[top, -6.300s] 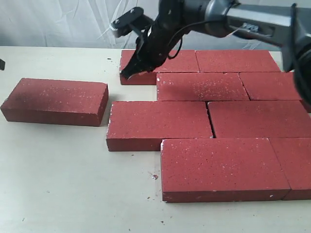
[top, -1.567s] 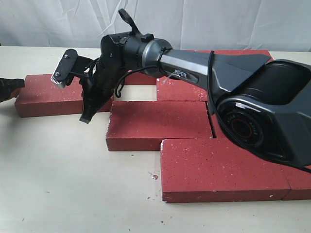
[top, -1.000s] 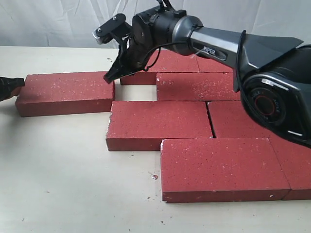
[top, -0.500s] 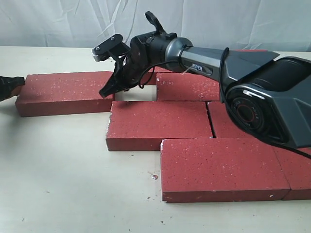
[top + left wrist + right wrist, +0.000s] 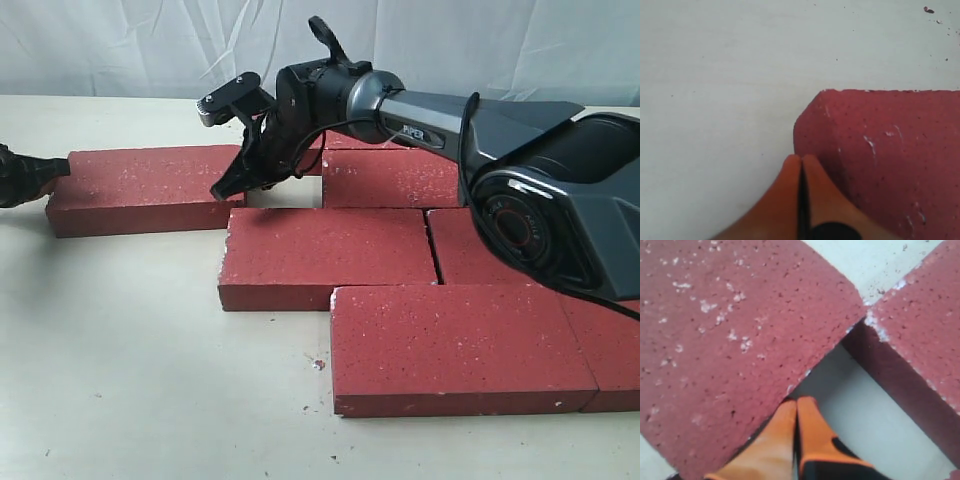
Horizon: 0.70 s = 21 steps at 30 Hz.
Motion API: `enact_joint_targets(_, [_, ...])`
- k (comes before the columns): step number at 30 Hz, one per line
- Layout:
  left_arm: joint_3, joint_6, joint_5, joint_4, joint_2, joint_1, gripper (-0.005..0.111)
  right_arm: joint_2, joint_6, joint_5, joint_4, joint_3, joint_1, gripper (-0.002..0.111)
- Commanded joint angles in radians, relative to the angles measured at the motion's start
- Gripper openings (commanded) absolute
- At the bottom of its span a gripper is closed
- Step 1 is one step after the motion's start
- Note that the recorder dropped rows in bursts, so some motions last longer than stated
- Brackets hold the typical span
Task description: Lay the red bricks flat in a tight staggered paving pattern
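Note:
Several red bricks lie flat in staggered rows, among them one at the front [image 5: 455, 345], one in the middle row [image 5: 325, 255] and one further back [image 5: 410, 178]. A loose red brick [image 5: 145, 188] lies left of the rows with a small gap between them. My left gripper [image 5: 55, 170] is shut, its tips [image 5: 801, 159] against that brick's left end corner [image 5: 890, 160]. My right gripper [image 5: 222, 192] is shut and reaches across, its tips [image 5: 797, 402] low in the gap at the loose brick's right edge [image 5: 730, 340], near a neighbouring brick [image 5: 925, 340].
The cream table [image 5: 150, 380] stretches out in front and to the left of the bricks. A small dark crumb [image 5: 318, 364] lies near the front brick. A white cloth backdrop [image 5: 120, 45] hangs behind the table. The right arm's large body [image 5: 560, 220] covers the right-hand bricks.
The loose brick has slid a little to the right toward the rows, with the left gripper following at its left end. The right gripper stays at the brick's right end.

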State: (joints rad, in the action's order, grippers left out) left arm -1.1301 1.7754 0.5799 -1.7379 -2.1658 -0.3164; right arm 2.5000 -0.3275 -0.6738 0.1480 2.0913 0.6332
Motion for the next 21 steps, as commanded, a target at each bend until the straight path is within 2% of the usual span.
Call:
enact_joint_targets(1, [-0.001, 0.02, 0.029, 0.0, 0.002, 0.019, 0.0, -0.031, -0.022, -0.053, 0.015, 0.002, 0.007, -0.001])
enact_joint_targets(11, [-0.004, 0.042, 0.022, 0.011, 0.004, -0.027, 0.0, -0.066, -0.084, -0.063, 0.002, 0.002, 0.046, -0.001])
enact_joint_targets(15, [-0.004, 0.022, 0.024, 0.011, 0.004, -0.056, 0.0, -0.092, 0.002, 0.029, -0.053, 0.002, 0.0, -0.001])
enact_joint_targets(21, [-0.004, 0.012, 0.041, 0.011, 0.004, -0.06, 0.0, -0.058, 0.015, 0.004, -0.038, 0.002, -0.027, -0.001])
